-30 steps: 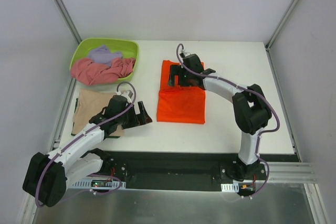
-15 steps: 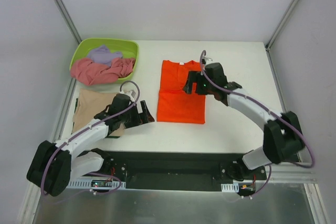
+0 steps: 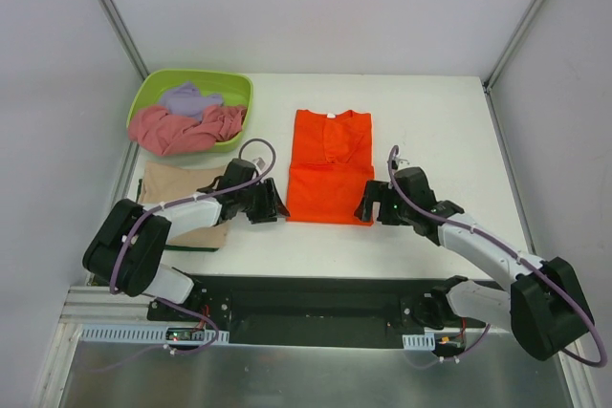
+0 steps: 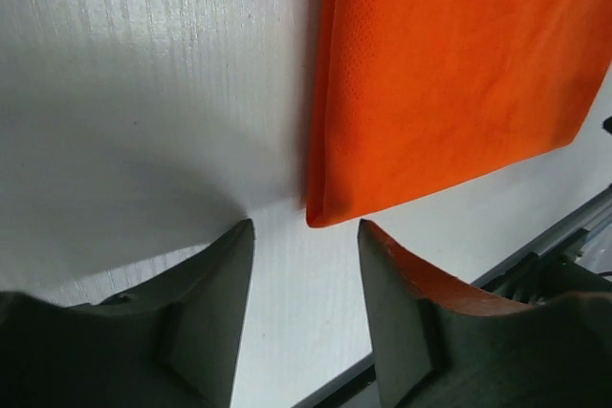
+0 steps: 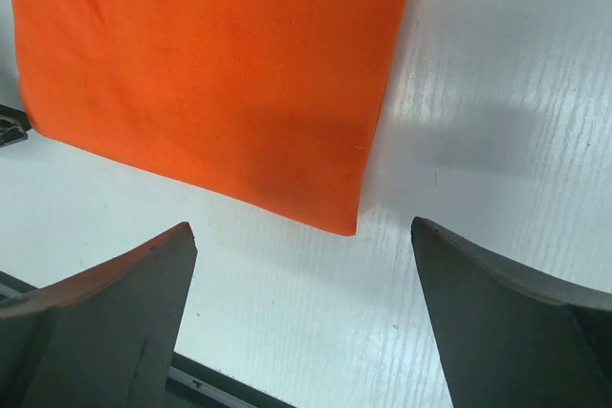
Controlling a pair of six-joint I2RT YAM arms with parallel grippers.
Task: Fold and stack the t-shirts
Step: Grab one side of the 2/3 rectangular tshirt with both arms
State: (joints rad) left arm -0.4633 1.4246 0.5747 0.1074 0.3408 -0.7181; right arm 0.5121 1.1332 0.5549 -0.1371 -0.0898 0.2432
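Low in the frame, the left gripper [image 3: 272, 205] and right gripper [image 3: 367, 205] gape empty at the near corners of the folded orange t-shirt [image 3: 330, 169], centre. Pinching one layer only could spoil the fold. The tan t-shirt [image 3: 167, 183] lies left. The pink t-shirt [image 3: 177, 129] and lavender t-shirt [image 3: 189, 98] sit in the green tub [image 3: 196, 73], upper left.

Orange shirt [image 3: 329, 167] folded flat centre; tan shirt [image 3: 182, 200] flat left; pink shirt [image 3: 177, 128], lavender shirt [image 3: 189, 99] crumpled in tub [image 3: 196, 74].

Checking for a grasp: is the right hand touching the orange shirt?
Apart. In the right wrist view, bare table separates the right hand from the orange shirt.
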